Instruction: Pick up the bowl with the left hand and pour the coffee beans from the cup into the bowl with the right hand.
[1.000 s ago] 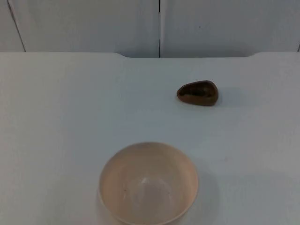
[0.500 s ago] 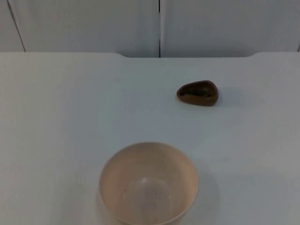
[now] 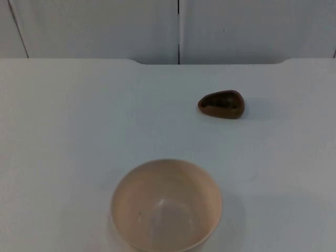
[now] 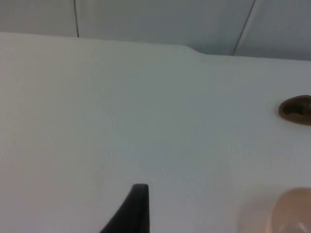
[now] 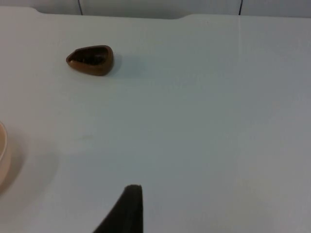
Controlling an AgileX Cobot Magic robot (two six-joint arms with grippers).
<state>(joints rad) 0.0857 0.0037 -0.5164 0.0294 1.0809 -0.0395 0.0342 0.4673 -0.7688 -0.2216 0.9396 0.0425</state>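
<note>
From the top view I see the white worktop (image 3: 68, 131) running back to the grey partition wall (image 3: 105, 26). A pale, cream-coloured bowl (image 3: 166, 206) stands upright near the front edge of the picture, roughly central, its mouth open upward and its inside bare. Well apart from it, farther back and toward the right arm's side, sits a small brown cup (image 3: 222, 104), teardrop-shaped from above, with a dark filling inside that I take to be the coffee beans, though I cannot make out single beans.

In the left wrist view, the left pincer (image 4: 131, 211) shows one black fingertip above bare worktop; I cannot tell how wide it is set, and it holds nothing that I can see. The bowl's rim (image 4: 291, 211) lies off to one side, apart from the fingertip, and the cup (image 4: 296, 109) sits beyond it.

In the right wrist view, the right pincer (image 5: 124, 211) likewise shows a single black fingertip over the worktop, its spread impossible to judge. The cup (image 5: 91, 59) stands well ahead of it, and a sliver of the bowl (image 5: 3, 160) is at the edge.
</note>
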